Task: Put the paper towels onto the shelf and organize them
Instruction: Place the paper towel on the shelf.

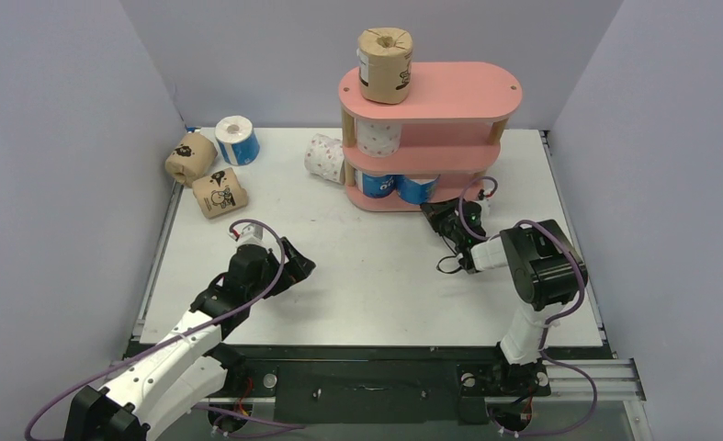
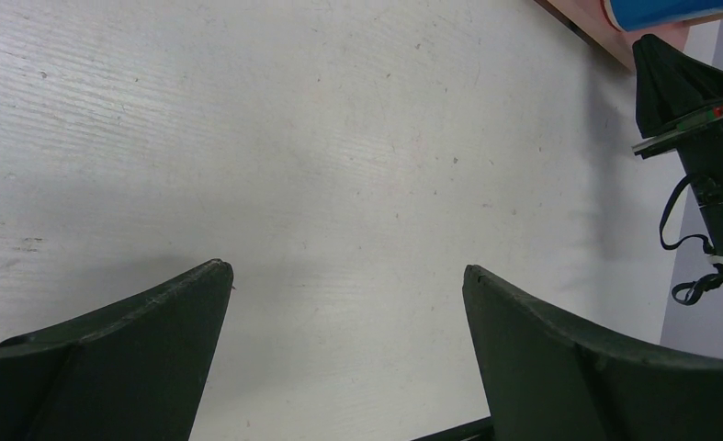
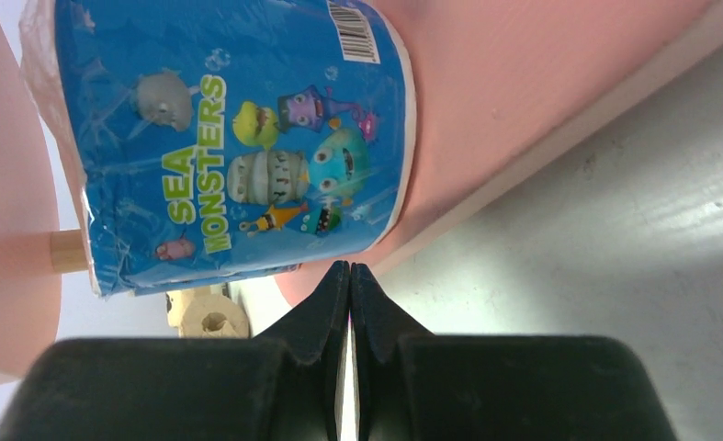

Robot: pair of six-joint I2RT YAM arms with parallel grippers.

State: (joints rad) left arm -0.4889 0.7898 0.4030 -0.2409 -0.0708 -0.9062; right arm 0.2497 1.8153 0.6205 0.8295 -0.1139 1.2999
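My right claw (image 3: 349, 271), clenched on nothing, sits at 6 o'clock of a blue roll (image 3: 238, 138) on the bottom tier of the shelf (image 1: 449, 92), probably to nudge it straight. My left claw (image 2: 348, 271) gapes empty above the table (image 2: 339, 119); 3 loose rolls (image 1: 220, 192) lie toward its 11 o'clock.

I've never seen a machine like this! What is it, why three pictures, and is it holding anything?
Those are two robot arms bolted to a table, each ending in a two-finger gripper. The big picture looks down from above; the other two come from small cameras on the wrists. The left gripper is open and empty above bare table. The right gripper is shut, holding nothing, near a blue roll on the bottom board of the pink shelf. One brown roll stands on top. On the table sit two brown rolls, a loose blue roll and a white roll.
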